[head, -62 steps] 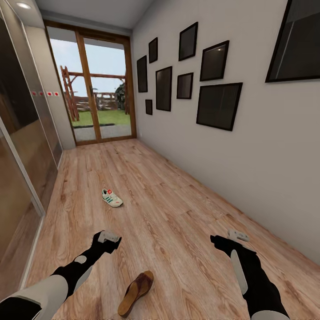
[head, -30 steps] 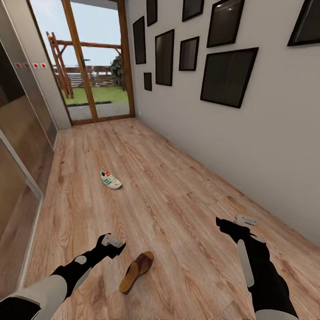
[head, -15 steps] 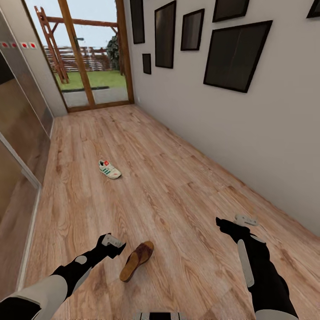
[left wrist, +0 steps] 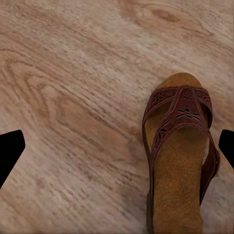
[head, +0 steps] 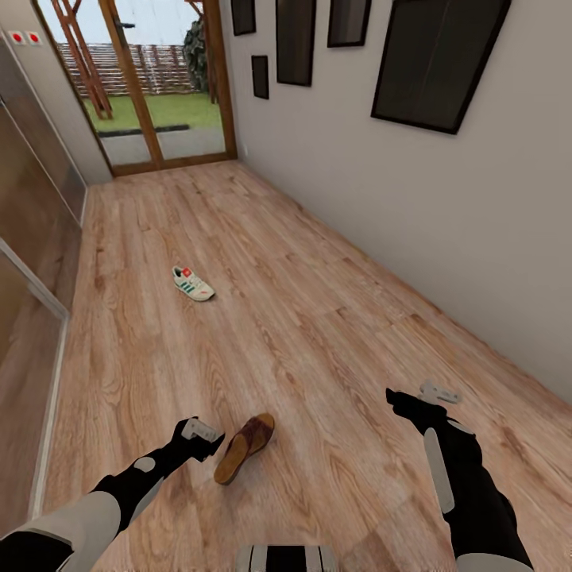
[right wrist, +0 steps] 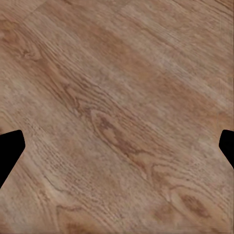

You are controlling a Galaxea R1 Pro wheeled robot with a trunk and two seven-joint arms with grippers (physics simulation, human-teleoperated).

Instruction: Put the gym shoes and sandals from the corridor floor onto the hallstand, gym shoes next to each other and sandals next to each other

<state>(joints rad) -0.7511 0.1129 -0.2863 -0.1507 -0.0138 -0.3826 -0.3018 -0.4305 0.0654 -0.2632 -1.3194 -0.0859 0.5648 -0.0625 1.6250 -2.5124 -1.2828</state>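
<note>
One brown sandal (head: 245,447) lies on the wood-plank corridor floor (head: 318,318), toe pointing away from me. My left gripper (head: 208,439) hovers just to its left, open; in the left wrist view the sandal (left wrist: 180,161) sits off to one side between the widely spread fingertips (left wrist: 9,151). A white gym shoe (head: 193,284) with green stripes rests further down the corridor on the left. My right gripper (head: 405,401) is open over bare planks (right wrist: 117,122), holding nothing. The hallstand and the other shoe and sandal are out of view.
A grey wall (head: 445,238) with dark picture frames (head: 441,56) runs along the right. Sliding glossy panels (head: 32,262) line the left side. A glazed wooden door (head: 151,95) closes the far end. My base's edge (head: 282,558) shows at the bottom.
The whole view has tipped downward, so floor, shoe and sandal slid up the picture. The sandal now lies right beside my left gripper. Both grippers stay open.
</note>
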